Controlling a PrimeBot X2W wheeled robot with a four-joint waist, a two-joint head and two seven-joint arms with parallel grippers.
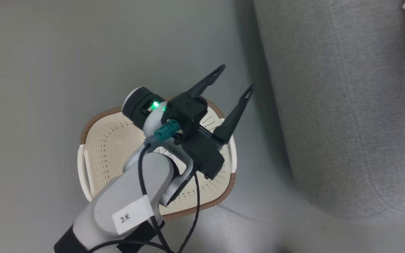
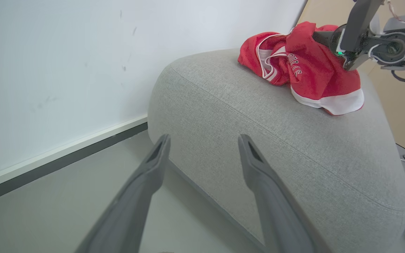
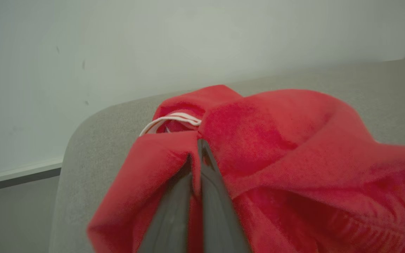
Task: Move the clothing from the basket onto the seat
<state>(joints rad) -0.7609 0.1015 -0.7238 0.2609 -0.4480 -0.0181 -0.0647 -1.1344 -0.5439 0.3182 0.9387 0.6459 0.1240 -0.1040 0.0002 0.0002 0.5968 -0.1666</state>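
— A grey floor (image 1: 30, 70) was seen under everything, and the basket (image 1: 108, 151) was stood on it directly beneath the left gripper (image 1: 236, 77). How were those jaws set?
— They were spread wide, and the seat (image 1: 329, 105) was found just ahead of their tips.
— And the right gripper (image 3: 195, 151)?
— Its jaws were pressed together on a fold of the clothing (image 2: 308, 70), which was heaped red on the seat's top, around and beyond the tips. A white wall (image 2: 65, 52) was seen behind.
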